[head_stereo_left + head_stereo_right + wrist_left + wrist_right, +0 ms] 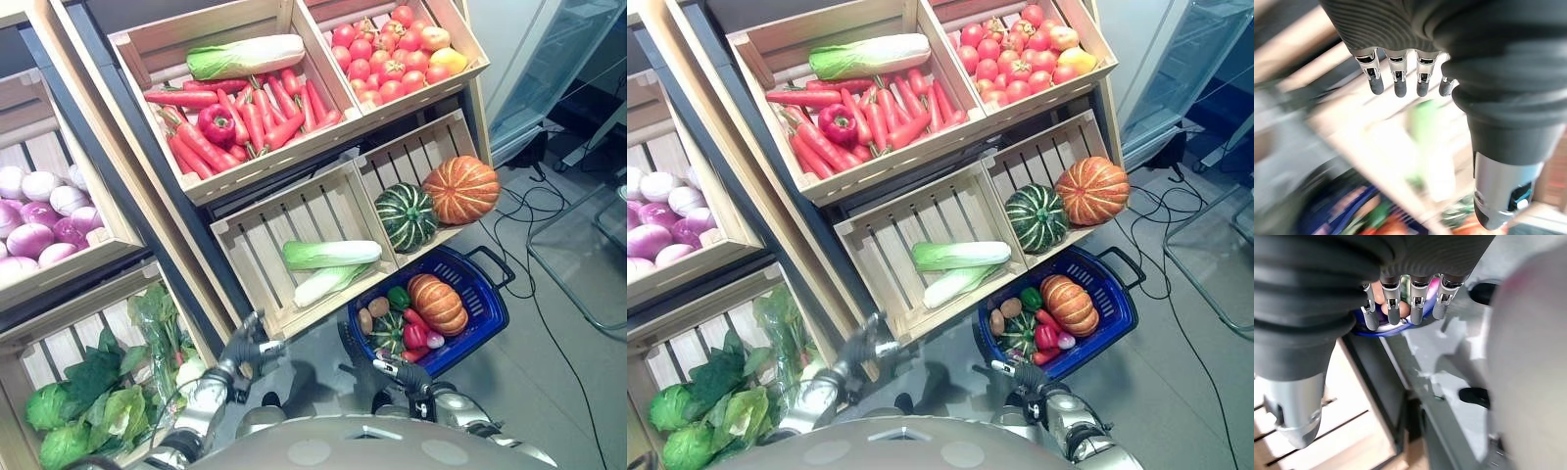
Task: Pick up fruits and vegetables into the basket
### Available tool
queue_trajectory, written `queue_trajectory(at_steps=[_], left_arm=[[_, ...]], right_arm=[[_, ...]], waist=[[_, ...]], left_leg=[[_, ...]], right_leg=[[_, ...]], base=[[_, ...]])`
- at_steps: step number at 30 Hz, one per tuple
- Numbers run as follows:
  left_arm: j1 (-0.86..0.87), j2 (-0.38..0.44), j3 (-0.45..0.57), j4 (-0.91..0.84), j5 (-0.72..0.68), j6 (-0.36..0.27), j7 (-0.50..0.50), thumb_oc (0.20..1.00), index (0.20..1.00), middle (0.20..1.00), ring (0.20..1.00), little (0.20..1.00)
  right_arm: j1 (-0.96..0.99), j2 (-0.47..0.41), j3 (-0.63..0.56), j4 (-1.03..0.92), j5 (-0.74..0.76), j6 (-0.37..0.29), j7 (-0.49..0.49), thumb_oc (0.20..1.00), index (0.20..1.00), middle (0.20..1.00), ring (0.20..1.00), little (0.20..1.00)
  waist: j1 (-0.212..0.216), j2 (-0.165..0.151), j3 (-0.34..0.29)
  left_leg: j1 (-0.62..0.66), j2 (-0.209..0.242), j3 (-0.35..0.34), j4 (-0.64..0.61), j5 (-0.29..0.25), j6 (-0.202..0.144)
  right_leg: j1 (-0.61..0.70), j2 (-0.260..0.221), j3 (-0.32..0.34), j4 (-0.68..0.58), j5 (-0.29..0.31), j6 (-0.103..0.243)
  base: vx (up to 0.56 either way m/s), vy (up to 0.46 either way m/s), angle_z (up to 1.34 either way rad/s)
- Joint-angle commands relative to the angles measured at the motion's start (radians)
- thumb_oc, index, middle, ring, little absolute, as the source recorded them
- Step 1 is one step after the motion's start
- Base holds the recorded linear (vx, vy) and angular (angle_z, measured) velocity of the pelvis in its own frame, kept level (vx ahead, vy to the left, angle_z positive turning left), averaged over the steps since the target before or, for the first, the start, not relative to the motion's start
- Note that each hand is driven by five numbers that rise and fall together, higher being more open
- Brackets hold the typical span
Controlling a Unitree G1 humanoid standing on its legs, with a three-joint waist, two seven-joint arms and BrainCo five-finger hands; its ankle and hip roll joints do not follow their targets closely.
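Sitting on the grey floor (549, 392), the blue plastic basket (485, 294) with black handle holds an orange ribbed pumpkin (437, 303), a small striped green squash (389, 332), a green pepper (398, 297), red peppers (414, 335), brown potatoes (378, 307) and a pale purple onion (435, 340). Just beside it, the lower wooden crate (257, 259) holds two pale green napa cabbages (331, 254); the crate next to it carries a dark green striped squash (406, 216) touching a big orange pumpkin (460, 189). Upper crates: long red chili peppers with a red bell pepper (217, 124) and another napa cabbage (246, 56); red tomatoes (382, 59). Far left: purple-white onions (39, 215), leafy green lettuce (88, 406) below.

Left robot hand (242, 350) hangs low before the cabbage crate; its wrist view shows fingers (1396, 73) straight, apart, empty. Right robot hand (400, 374) is near the basket's near rim; its wrist view adds fingers (1418, 303) relaxed, empty, basket rim past them.
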Motion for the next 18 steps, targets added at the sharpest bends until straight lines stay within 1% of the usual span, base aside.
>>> queue_trajectory(at_steps=[1,3,4,5,6,7,8,9,10,11,12,13,15,16,18], left_arm=[[-0.051,0.095,0.037,-0.153,0.069,-0.124,0.121,1.000,1.000,1.000,1.000,1.000],[-0.028,0.128,0.072,-0.249,0.097,-0.144,0.157,1.000,1.000,1.000,1.000,1.000],[-0.024,0.132,0.077,-0.258,0.113,-0.160,0.171,1.000,1.000,1.000,1.000,1.000],[-0.012,0.146,0.097,-0.301,0.135,-0.170,0.194,1.000,1.000,1.000,1.000,1.000],[-0.001,0.160,0.125,-0.351,0.173,-0.183,0.229,1.000,1.000,1.000,1.000,1.000],[0.012,0.177,0.158,-0.404,0.243,-0.199,0.295,1.000,1.000,1.000,1.000,1.000],[0.015,0.186,0.173,-0.427,0.327,-0.198,0.367,1.000,1.000,1.000,1.000,1.000],[0.012,0.194,0.178,-0.444,0.356,-0.205,0.400,1.000,1.000,1.000,1.000,1.000],[0.010,0.198,0.184,-0.458,0.363,-0.202,0.409,1.000,1.000,1.000,1.000,1.000],[0.008,0.207,0.197,-0.487,0.404,-0.186,0.449,1.000,1.000,1.000,1.000,1.000],[0.005,0.210,0.197,-0.492,0.452,-0.185,0.494,1.000,1.000,1.000,1.000,1.000],[-0.011,0.225,0.198,-0.516,0.520,-0.162,0.548,1.000,1.000,1.000,1.000,1.000],[-0.018,0.230,0.194,-0.526,0.547,-0.141,0.574,1.000,1.000,1.000,1.000,1.000],[-0.050,0.248,0.175,-0.535,0.592,-0.099,0.624,1.000,1.000,1.000,1.000,1.000],[-0.104,0.259,0.140,-0.530,0.610,-0.045,0.670,1.000,1.000,1.000,1.000,1.000]], right_arm=[[-0.027,-0.011,-0.008,-0.144,0.053,-0.081,-0.057,1.000,1.000,1.000,1.000,1.000],[0.004,-0.022,-0.021,-0.257,0.048,-0.092,-0.091,1.000,1.000,1.000,1.000,1.000],[0.009,-0.022,-0.022,-0.268,0.046,-0.102,-0.096,1.000,1.000,1.000,1.000,1.000],[0.024,-0.030,-0.028,-0.326,0.040,-0.107,-0.115,1.000,1.000,1.000,1.000,1.000],[0.045,-0.036,-0.037,-0.403,0.043,-0.108,-0.137,1.000,1.000,1.000,1.000,1.000],[0.068,-0.040,-0.051,-0.489,0.048,-0.125,-0.159,1.000,1.000,1.000,1.000,1.000],[0.078,-0.040,-0.054,-0.530,0.048,-0.138,-0.176,1.000,1.000,1.000,1.000,1.000],[0.086,-0.042,-0.054,-0.572,0.043,-0.144,-0.196,1.000,1.000,1.000,1.000,1.000],[0.089,-0.044,-0.055,-0.588,0.044,-0.149,-0.203,1.000,1.000,1.000,1.000,1.000],[0.092,-0.052,-0.057,-0.618,0.041,-0.170,-0.219,1.000,1.000,1.000,1.000,1.000],[0.095,-0.055,-0.057,-0.641,0.027,-0.183,-0.236,1.000,1.000,1.000,1.000,1.000],[0.097,-0.070,-0.053,-0.696,0.016,-0.198,-0.270,1.000,1.000,1.000,1.000,1.000],[0.095,-0.076,-0.050,-0.716,0.013,-0.199,-0.283,1.000,1.000,1.000,1.000,1.000],[0.085,-0.096,-0.046,-0.766,0.012,-0.210,-0.315,1.000,1.000,1.000,1.000,1.000],[0.056,-0.118,-0.039,-0.803,0.021,-0.227,-0.353,1.000,1.000,1.000,1.000,1.000]], waist=[[0.007,-0.033,0.024],[0.004,-0.035,0.026],[0.003,-0.036,0.027],[0.000,-0.038,0.027],[-0.003,-0.039,0.030],[-0.010,-0.041,0.035],[-0.014,-0.042,0.036],[-0.019,-0.042,0.039],[-0.020,-0.042,0.041],[-0.024,-0.041,0.045],[-0.027,-0.040,0.048],[-0.035,-0.036,0.060],[-0.039,-0.033,0.064],[-0.051,-0.027,0.087],[-0.065,-0.017,0.117]], left_leg=[[0.002,-0.039,0.017,0.074,-0.108,0.070],[-0.001,-0.036,0.017,0.074,-0.107,0.070],[-0.001,-0.036,0.018,0.075,-0.107,0.070],[-0.003,-0.034,0.019,0.075,-0.106,0.069],[-0.006,-0.033,0.018,0.077,-0.107,0.068],[-0.009,-0.030,0.021,0.079,-0.107,0.067],[-0.012,-0.029,0.022,0.081,-0.108,0.067],[-0.015,-0.028,0.023,0.083,-0.107,0.066],[-0.018,-0.027,0.024,0.085,-0.107,0.066],[-0.025,-0.025,0.024,0.091,-0.108,0.066],[-0.031,-0.024,0.025,0.097,-0.110,0.066],[-0.046,-0.020,0.027,0.113,-0.109,0.066],[-0.055,-0.019,0.027,0.124,-0.111,0.066],[-0.083,-0.017,0.025,0.156,-0.113,0.063],[-0.124,-0.014,0.023,0.192,-0.114,0.060]], right_leg=[[-0.014,-0.014,-0.011,0.101,-0.048,-0.002],[-0.017,-0.016,-0.011,0.100,-0.045,-0.001],[-0.017,-0.016,-0.011,0.099,-0.045,-0.001],[-0.018,-0.018,-0.011,0.099,-0.044,0.000],[-0.021,-0.020,-0.011,0.101,-0.043,0.002],[-0.026,-0.023,-0.011,0.104,-0.043,0.003],[-0.030,-0.026,-0.011,0.108,-0.044,0.004],[-0.036,-0.029,-0.010,0.114,-0.046,0.006],[-0.039,-0.030,-0.010,0.118,-0.047,0.006],[-0.048,-0.032,-0.011,0.130,-0.052,0.006],[-0.056,-0.034,-0.010,0.140,-0.057,0.006],[-0.077,-0.038,-0.008,0.165,-0.064,0.006],[-0.089,-0.039,-0.006,0.178,-0.068,0.005],[-0.123,-0.043,0.001,0.213,-0.077,0.002],[-0.169,-0.047,0.012,0.250,-0.086,-0.002]], base=[[0.02,-0.041,0.02],[0.01,-0.021,0.00],[0.03,-0.025,0.00],[0.04,-0.027,0.01],[0.06,-0.041,0.01],[0.06,-0.043,-0.01],[0.05,-0.038,-0.04],[0.03,-0.025,-0.05],[0.00,0.000,0.00],[0.00,0.000,0.00],[0.02,-0.040,0.01],[0.02,-0.031,-0.01],[0.00,0.000,0.00],[-0.04,-0.017,-0.04],[-0.09,-0.004,-0.05]])
